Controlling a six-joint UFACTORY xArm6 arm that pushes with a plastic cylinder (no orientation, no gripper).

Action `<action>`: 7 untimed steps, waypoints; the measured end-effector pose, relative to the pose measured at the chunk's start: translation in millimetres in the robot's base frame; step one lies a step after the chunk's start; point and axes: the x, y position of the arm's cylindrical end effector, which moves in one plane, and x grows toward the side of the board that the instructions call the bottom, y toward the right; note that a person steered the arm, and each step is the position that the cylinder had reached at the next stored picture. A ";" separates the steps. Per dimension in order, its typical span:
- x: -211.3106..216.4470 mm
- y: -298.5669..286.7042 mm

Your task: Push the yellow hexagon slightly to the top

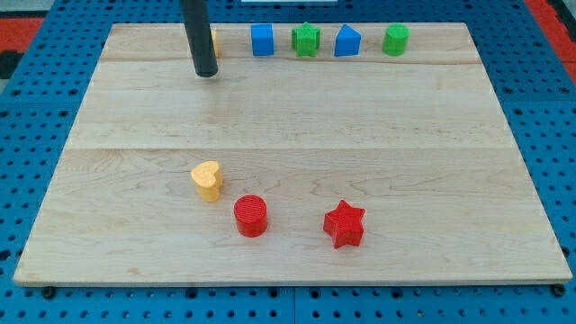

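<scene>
My tip rests on the board near the view's top left. Just behind the rod, a sliver of a yellow block shows at its right side; most of it is hidden and its shape cannot be made out. A yellow heart lies at the lower left of the middle, far below the tip.
Along the view's top stand a blue cube, a green star, a blue house-shaped block and a green cylinder. A red cylinder and a red star lie near the bottom. The wooden board sits on a blue pegboard.
</scene>
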 end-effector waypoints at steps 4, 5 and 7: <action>-27.9 -17.2; -32.4 -17.2; -0.4 -15.9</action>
